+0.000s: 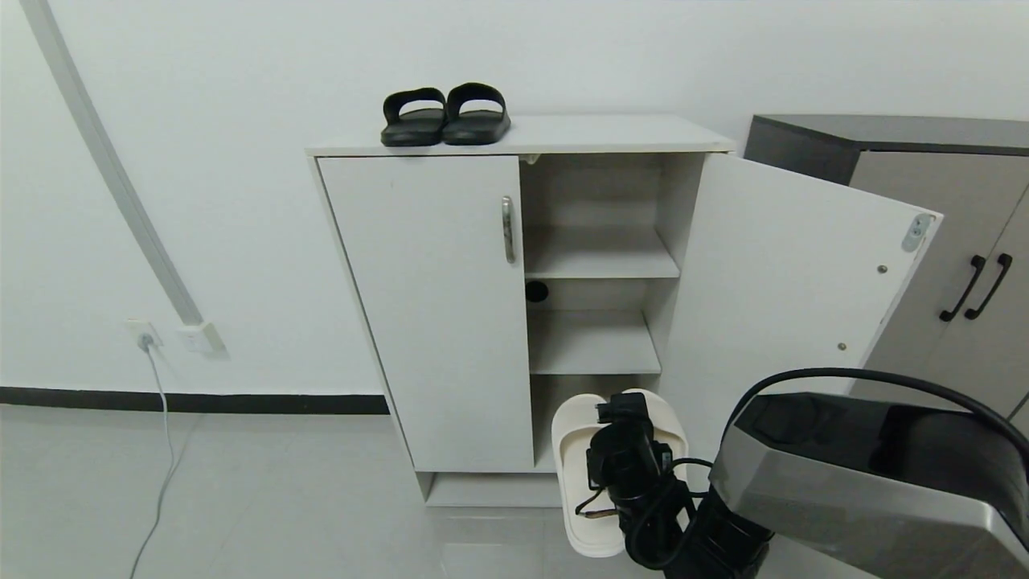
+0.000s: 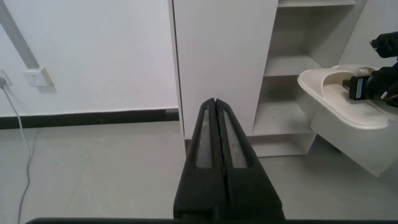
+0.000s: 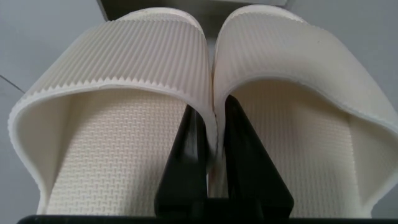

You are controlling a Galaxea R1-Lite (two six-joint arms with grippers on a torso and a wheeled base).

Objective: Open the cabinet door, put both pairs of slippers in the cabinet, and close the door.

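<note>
A white cabinet (image 1: 426,305) stands against the wall with its right door (image 1: 780,281) swung open and its left door shut. A black pair of slippers (image 1: 444,115) rests on the cabinet top. My right gripper (image 1: 615,406) is shut on the white pair of slippers (image 1: 575,466), pinching their two inner edges (image 3: 213,118) together, and holds them low in front of the open bottom compartment. From the left wrist, the white slippers (image 2: 339,93) hang by the lower shelves. My left gripper (image 2: 215,109) is shut on nothing, out over the floor before the shut left door.
Inside are two bare shelves (image 1: 599,253) and a bottom space. A grey cabinet (image 1: 940,241) with black handles stands just right of the open door. A wall socket (image 1: 145,334) with a cable (image 1: 161,450) trailing to the floor is at the left.
</note>
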